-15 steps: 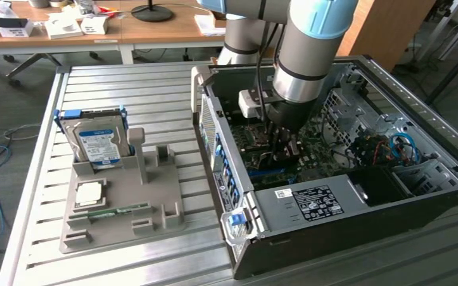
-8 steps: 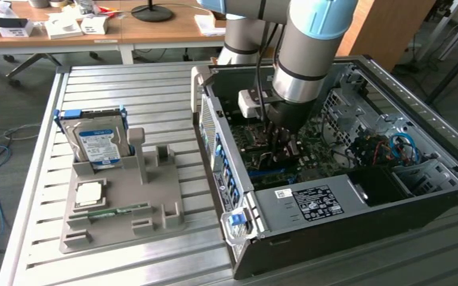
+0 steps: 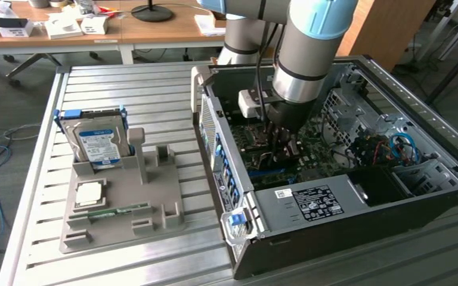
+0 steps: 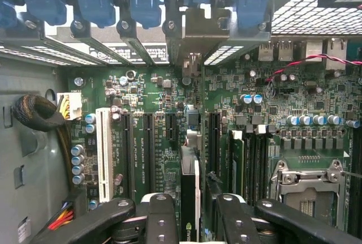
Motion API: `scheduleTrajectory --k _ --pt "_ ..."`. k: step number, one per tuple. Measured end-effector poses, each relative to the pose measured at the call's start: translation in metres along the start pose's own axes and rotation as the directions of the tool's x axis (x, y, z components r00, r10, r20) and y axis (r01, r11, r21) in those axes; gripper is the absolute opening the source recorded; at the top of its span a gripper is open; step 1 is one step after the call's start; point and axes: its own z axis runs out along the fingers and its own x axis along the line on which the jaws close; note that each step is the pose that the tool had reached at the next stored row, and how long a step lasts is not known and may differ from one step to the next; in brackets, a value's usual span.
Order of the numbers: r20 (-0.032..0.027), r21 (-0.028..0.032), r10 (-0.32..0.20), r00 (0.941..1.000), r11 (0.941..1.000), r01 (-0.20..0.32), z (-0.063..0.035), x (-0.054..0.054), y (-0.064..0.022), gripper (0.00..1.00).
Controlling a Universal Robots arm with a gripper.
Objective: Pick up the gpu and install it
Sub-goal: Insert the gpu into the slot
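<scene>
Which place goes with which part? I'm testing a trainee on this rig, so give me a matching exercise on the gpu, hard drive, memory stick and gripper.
Things:
1. gpu
2. hard drive
3. memory stick
4. gripper

Places:
A. lying lengthwise, low in the grey holder
B. on edge at a slot of the motherboard
C. reaching down into the open computer case
D. standing upright in the grey holder

Pairs: 1-B, 2-D, 3-A, 4-C
</scene>
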Motion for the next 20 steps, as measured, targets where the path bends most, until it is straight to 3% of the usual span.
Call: scheduleTrajectory --k 10,20 --pt "0.0002 0.0001 0.0 1.0 1.0 0.0 -0.0158 0.0 -0.0003 0.33" --pt "0.0002 0.0008 0.0 1.0 1.0 0.0 -0.0485 -0.002 -0.001 0.33"
